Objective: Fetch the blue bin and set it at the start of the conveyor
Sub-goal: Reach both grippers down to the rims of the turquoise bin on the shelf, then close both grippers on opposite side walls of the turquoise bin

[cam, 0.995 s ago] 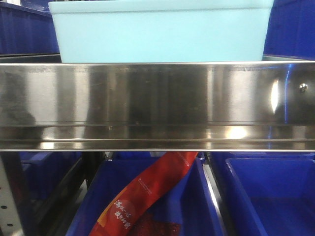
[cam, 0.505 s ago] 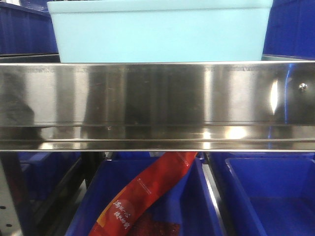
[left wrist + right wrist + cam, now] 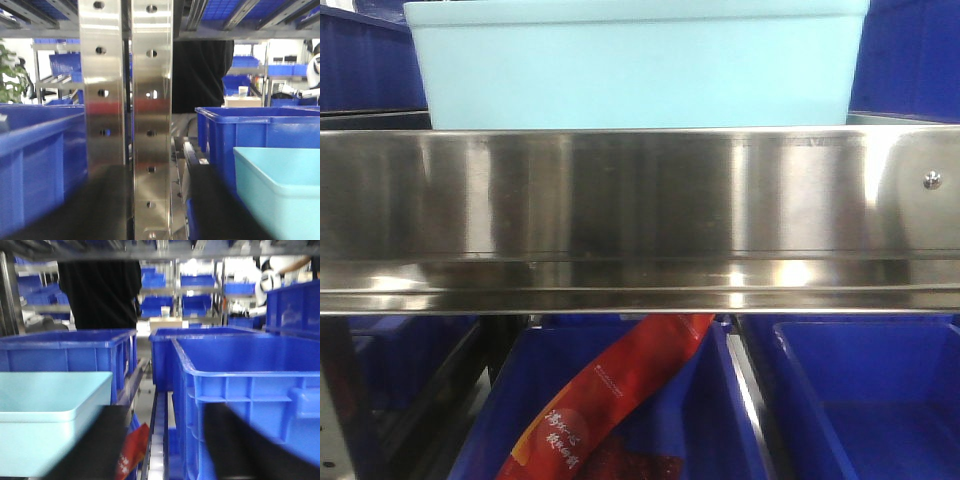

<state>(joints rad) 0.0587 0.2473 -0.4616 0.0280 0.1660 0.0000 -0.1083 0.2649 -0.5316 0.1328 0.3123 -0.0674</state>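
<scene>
The blue bin point(image 3: 640, 70) is a pale turquoise tub standing on the upper shelf, right behind the stainless steel shelf rail point(image 3: 640, 200). Its left corner shows at the lower right of the left wrist view point(image 3: 280, 190), and its right corner shows at the lower left of the right wrist view point(image 3: 45, 405). My left gripper point(image 3: 150, 215) is open, with blurred dark fingers point(image 3: 65, 210) wide apart to the left of the bin. My right gripper point(image 3: 167, 450) is open to the right of the bin, empty. The conveyor start is out of view.
A perforated steel upright point(image 3: 150, 125) stands straight ahead of the left gripper. Dark blue ribbed bins flank the tub point(image 3: 30, 165) point(image 3: 260, 130) point(image 3: 250, 390) point(image 3: 65, 355). On the lower shelf, dark blue bins point(image 3: 880, 400) hold a red packet point(image 3: 610, 390), also seen in the right wrist view point(image 3: 132, 450).
In the front view the turquoise bin looks slightly larger, with its left edge further left. The steel rail sits a little lower in the frame.
</scene>
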